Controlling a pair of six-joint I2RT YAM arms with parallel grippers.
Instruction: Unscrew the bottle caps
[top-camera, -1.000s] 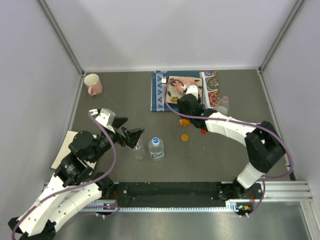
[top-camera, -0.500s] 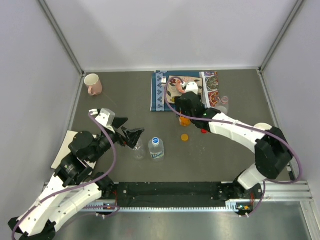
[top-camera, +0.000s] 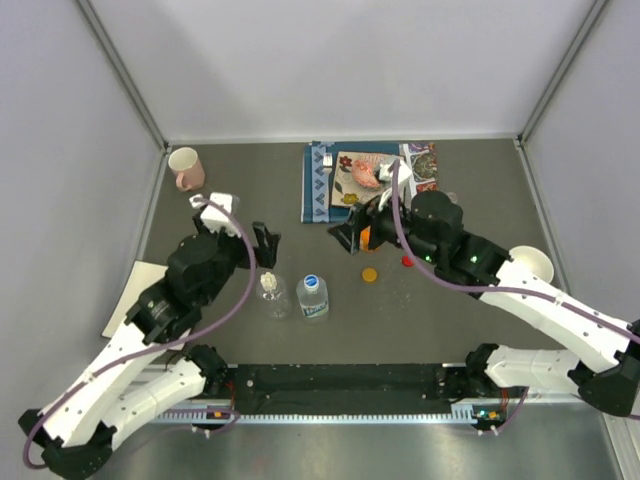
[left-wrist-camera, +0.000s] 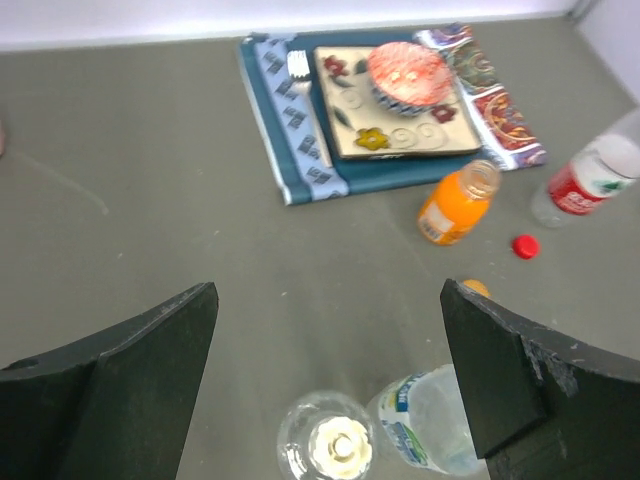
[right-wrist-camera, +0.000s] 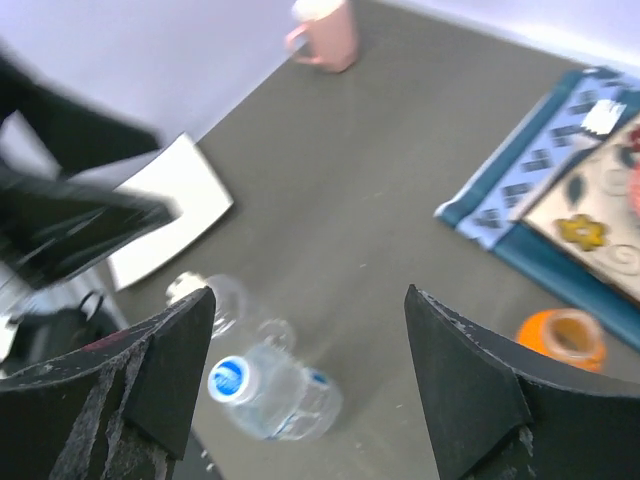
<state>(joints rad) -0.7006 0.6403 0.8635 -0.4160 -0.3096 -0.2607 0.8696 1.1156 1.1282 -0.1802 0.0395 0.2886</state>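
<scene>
1. left gripper (left-wrist-camera: 328, 300): jaws wide apart, empty, above the plain clear plastic bottle (left-wrist-camera: 300, 440), whose small white screw cap (left-wrist-camera: 338, 446) is on.
2. right gripper (right-wrist-camera: 308, 300): also open, empty, near the short orange bottle (right-wrist-camera: 565, 340), which is uncapped.
3. i would hold the clear body low with one gripper and close the other squarely on the cap.
4. the clear bottle with blue-white label (left-wrist-camera: 425, 420) stands just beside; fingers may knock it.

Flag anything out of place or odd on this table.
Two caps lie loose on the table: the orange cap and the red cap. The orange bottle beside them stands open. No spill or damage shows.
</scene>
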